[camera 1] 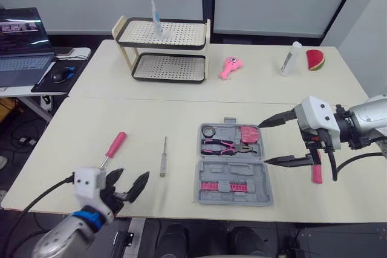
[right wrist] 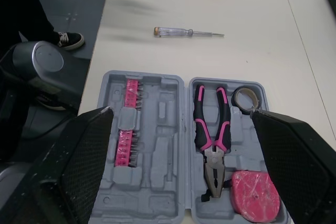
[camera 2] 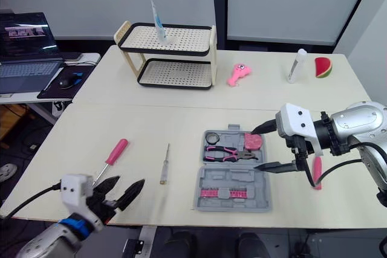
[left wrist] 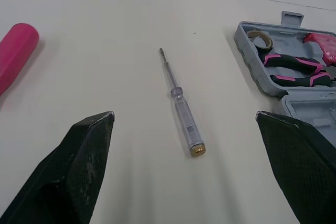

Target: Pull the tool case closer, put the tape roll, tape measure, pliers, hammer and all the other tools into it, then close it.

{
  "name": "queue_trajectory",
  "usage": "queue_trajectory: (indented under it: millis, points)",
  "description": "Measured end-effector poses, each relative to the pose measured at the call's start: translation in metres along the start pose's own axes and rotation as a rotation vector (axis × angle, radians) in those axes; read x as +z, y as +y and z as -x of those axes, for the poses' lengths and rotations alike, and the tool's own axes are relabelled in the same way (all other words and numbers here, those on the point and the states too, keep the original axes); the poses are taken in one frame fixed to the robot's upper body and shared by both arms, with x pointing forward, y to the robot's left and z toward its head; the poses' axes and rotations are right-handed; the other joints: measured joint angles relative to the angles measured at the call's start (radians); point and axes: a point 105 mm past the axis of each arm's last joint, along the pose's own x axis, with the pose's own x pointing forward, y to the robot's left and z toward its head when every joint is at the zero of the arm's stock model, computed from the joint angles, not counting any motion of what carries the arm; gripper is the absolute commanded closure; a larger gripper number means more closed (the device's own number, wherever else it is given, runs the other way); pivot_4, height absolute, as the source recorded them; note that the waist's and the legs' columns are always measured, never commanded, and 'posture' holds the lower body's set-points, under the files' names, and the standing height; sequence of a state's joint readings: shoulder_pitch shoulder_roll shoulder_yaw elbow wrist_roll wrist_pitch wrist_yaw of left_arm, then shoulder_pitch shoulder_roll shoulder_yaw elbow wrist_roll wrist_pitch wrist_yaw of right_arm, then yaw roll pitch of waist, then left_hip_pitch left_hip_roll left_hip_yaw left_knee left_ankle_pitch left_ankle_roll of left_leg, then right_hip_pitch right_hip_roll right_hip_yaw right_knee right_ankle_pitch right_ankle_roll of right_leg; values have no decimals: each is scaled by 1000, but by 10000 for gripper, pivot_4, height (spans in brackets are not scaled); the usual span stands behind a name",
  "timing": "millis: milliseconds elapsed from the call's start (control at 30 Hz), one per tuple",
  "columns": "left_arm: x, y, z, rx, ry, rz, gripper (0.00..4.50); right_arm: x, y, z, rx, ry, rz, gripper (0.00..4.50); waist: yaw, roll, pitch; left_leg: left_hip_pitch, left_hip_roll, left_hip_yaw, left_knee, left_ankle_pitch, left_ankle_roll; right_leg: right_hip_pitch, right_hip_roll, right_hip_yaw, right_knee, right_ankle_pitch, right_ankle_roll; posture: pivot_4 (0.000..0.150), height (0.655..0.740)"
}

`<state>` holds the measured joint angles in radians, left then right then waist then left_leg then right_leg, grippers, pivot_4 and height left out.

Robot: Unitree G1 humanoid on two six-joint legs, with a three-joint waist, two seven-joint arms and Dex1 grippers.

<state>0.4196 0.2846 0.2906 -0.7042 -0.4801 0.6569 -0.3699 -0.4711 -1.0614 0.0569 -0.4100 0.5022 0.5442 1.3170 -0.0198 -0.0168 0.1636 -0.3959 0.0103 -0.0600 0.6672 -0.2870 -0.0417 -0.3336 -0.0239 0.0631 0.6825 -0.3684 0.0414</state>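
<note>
At 7 o'clock on the table edge, left gripper, jaws spread wide, empty. Just beyond it toward 12 o'clock, pink-handled screwdriver, lying loose on the table. To its 3 o'clock, slim clear-handled screwdriver, also loose, well apart from the case. Near table centre, toward 6 o'clock, grey tool case, open flat and seemingly within reach, so pulling-closer judged done. Inside the far half: tape roll at the 9 o'clock corner, pink-and-black pliers across the middle, pink tape measure at the 3 o'clock end. In the near half, row of pink bits. At the case's 3 o'clock side, right gripper, jaws wide apart, gripping nothing, tips hovering at the case's edge by the tape measure. Beneath that gripper, at 3 o'clock of the case, a pink handle on the table, probably the hammer, head hidden. Judged roughly halfway: three tools seated; both screwdrivers and the probable hammer left to load, then case to shut.
</note>
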Motion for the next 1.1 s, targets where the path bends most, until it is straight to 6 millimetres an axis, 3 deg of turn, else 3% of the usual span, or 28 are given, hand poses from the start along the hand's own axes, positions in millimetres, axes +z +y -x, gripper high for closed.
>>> queue_trajectory:
  millis: [167, 433, 767, 900, 1100]
  points:
    - [3, -17, -31, 65, 0, -63, 0, -1, 1, -1, 10, 7, 3, 534, 0, 0, 0, 0, 0, 0, 1, 0, 0, 0, 1, 0, 0, 0, 0, 1500, 7400]
    - [-3, -12, -73, 188, 56, -49, 0, -4, 4, -1, 31, 10, -2, 534, 6, 0, 0, -2, 0, -1, 4, 0, 0, 0, 1, -1, 1, 0, 0, 1500, 7400]
    - [-29, -15, -93, 208, 191, -36, 0, -7, 6, -7, 56, 14, 4, 534, 15, 0, 0, -3, 0, -1, 7, 0, 0, 0, 1, -1, 1, 0, 0, 1500, 7400]
    - [-30, -16, -95, 207, 201, -48, 7552, -9, 6, -7, 58, 16, -6, 0, 18, 0, 0, -3, 0, -1, 8, 0, 0, 0, 1, -1, 3, 0, 0, 1500, 7400]
    - [-30, -11, -98, 224, 206, -69, 24608, -9, 6, -7, 58, 16, -5, 0, 19, 0, 0, -3, 0, -2, 9, 0, 0, 0, 1, -2, 4, 0, 0, 1500, 7400]
